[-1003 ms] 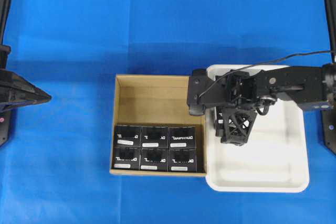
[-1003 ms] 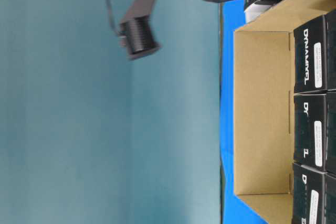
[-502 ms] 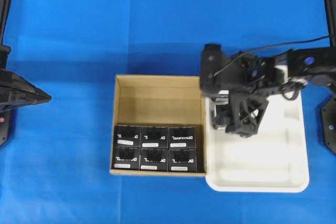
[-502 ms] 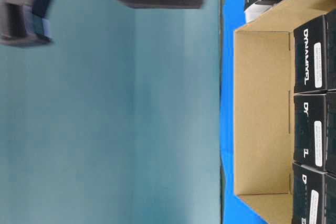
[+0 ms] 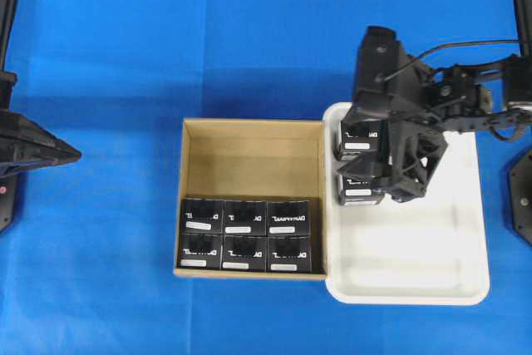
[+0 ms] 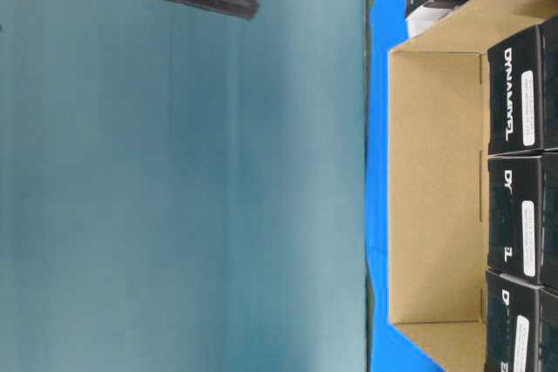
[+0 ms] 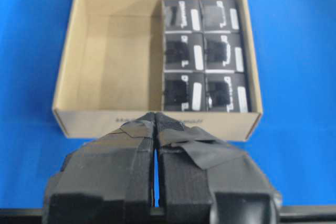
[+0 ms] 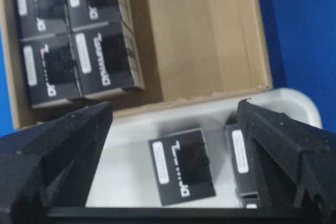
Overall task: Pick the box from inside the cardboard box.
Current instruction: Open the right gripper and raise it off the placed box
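So the right gripper (image 8: pixel 173 145) hangs over the white tray (image 5: pixel 465 280) with its jaws spread wide, holding nothing. Six black boxes (image 5: pixel 246 234) sit packed in the near half of the cardboard box (image 5: pixel 249 151), three more lie in the tray. Left gripper (image 7: pixel 156 129) is pinched closed, parked off to the side

**A Robot Test Bench in a Lab**

A staged lab setup is indicated: the bench (image 5: pixel 125 56) is draped in plain blue cloth, a bare teal backdrop (image 6: pixel 174 198) is set behind it, and two black robot arms are mounted at its sides.
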Controlling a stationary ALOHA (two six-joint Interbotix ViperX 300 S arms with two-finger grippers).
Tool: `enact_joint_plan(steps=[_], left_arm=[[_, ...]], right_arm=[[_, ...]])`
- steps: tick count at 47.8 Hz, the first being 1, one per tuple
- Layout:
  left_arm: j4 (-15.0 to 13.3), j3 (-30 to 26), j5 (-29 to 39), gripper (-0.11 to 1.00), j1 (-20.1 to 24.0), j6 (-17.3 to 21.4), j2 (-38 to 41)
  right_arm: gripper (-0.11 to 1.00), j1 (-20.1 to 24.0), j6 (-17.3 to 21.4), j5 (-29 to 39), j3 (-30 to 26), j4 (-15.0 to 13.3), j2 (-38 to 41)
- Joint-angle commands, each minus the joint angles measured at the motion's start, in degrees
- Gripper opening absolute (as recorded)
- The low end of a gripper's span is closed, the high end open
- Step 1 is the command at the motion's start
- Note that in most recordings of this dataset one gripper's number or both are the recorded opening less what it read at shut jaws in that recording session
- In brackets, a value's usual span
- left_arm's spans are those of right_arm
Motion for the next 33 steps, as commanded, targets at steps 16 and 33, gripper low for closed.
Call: enact_joint_plan(steps=[16, 33], left_arm=[[0.18, -0.7, -5.36, -0.03, 0.0, 0.26, 0.0], [0.18, -0.7, -8.61, -0.03, -0.44, 0.26, -0.26]], right_arm=[[0.97, 1.76, 0.44, -10.81, 6.33, 0.18, -11.16], [0.97, 3.08, 2.9, -14.68, 10.72, 0.18, -20.65]])
